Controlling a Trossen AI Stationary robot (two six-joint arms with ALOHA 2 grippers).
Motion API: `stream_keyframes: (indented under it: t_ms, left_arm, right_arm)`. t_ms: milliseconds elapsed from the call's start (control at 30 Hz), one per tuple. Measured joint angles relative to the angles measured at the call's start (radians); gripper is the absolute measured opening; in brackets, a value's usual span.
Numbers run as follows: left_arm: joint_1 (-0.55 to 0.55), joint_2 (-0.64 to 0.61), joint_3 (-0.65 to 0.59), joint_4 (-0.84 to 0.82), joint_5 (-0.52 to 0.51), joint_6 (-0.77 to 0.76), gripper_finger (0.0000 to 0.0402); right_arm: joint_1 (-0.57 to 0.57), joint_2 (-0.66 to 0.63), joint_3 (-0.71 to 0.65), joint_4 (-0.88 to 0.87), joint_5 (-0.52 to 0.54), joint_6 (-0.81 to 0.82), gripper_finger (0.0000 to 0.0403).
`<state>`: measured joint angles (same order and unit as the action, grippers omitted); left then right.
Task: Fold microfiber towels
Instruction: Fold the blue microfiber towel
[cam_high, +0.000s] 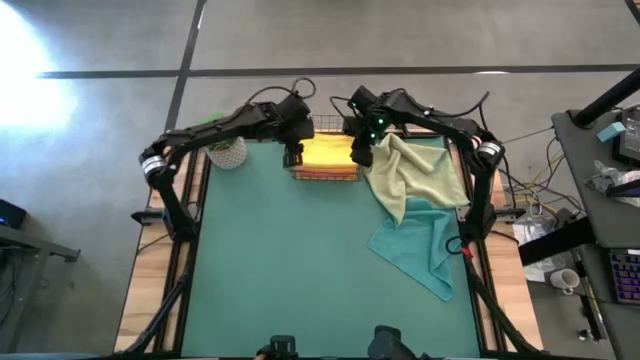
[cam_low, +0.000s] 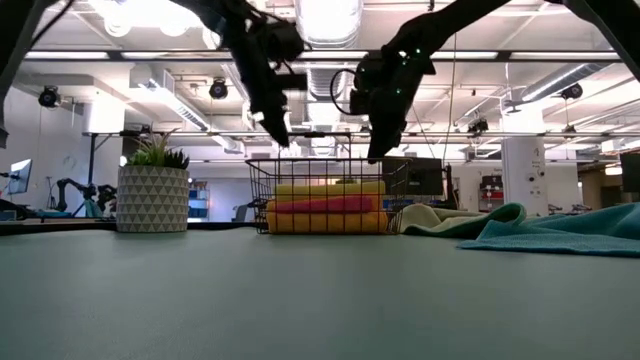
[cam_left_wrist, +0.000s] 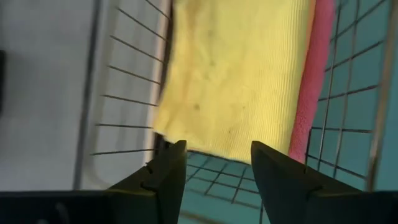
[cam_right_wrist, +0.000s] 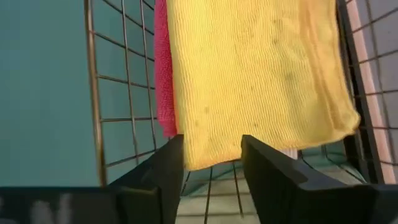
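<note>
Green table mat (cam_high: 300, 270) covers most of the table. On its right side, a teal towel (cam_high: 420, 245) lies rumpled, with a pale sage green towel (cam_high: 415, 175) heaped partly over it. At the far edge, centre, stands a wire basket (cam_low: 325, 195) holding folded towels: yellow towel (cam_left_wrist: 236, 74) on top, pink towel (cam_right_wrist: 163, 68) beneath it, orange towel (cam_low: 325, 222) lowest. Potted plant (cam_low: 152, 195) stands left of the basket. Left gripper (cam_left_wrist: 214, 165) hangs above the basket's left end, fingers spread, holding nothing. Right gripper (cam_right_wrist: 211, 158) hangs above the basket's right end, likewise parted and empty.
</note>
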<state>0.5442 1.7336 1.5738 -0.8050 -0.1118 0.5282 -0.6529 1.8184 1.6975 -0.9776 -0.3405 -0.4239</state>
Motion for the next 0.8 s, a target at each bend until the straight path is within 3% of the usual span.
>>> stream_keyframes:
  t_ms: [167, 433, 600, 800]
  left_arm:
    - [-0.001, -0.104, -0.004, -0.006, -0.003, -0.057, 0.0164]
    - [-0.004, -0.261, -0.081, -0.014, -0.003, -0.213, 0.0164]
    - [-0.02, -0.335, -0.178, -0.001, -0.005, -0.272, 0.0164]
    - [-0.065, -0.394, -0.305, 0.037, -0.005, -0.289, 0.0164]
  right_arm:
    - [0.0, -0.002, 0.092, -0.099, 0.0, 0.007, 0.0159]
    - [-0.008, -0.063, 0.176, -0.279, 0.0, -0.045, 0.0139]
    - [-0.009, -0.193, 0.062, -0.288, 0.0, 0.018, 0.0127]
    - [0.014, -0.372, -0.137, -0.224, 0.0, 0.252, 0.0118]
